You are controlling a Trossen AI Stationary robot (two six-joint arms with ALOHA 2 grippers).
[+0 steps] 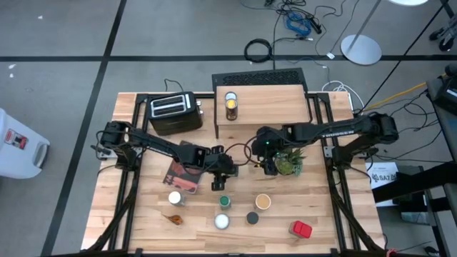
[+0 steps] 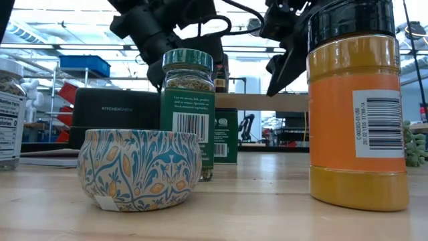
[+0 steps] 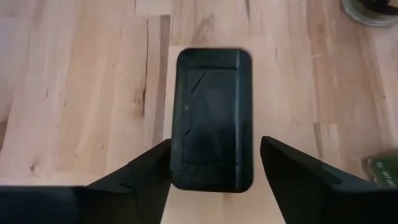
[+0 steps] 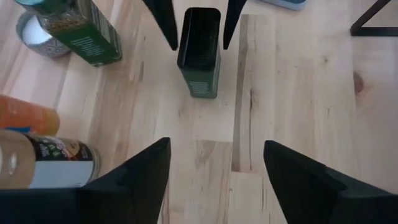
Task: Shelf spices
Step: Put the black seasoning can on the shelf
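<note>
A black two-slot toaster is sitting at the far left of the light wooden tabletop. A small green potted plant is standing right of centre. A reddish-covered book is lying flat on the left. Beyond, cables are trailing across grey floor.

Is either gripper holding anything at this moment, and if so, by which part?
Nothing is gripped. The left gripper straddles the black-topped tin, fingers beside its sides. The right gripper is open and empty.

Left gripper pointing down just beside the book's corner, fingers parted. Right gripper near the potted plant, jaws parted, empty.
</note>
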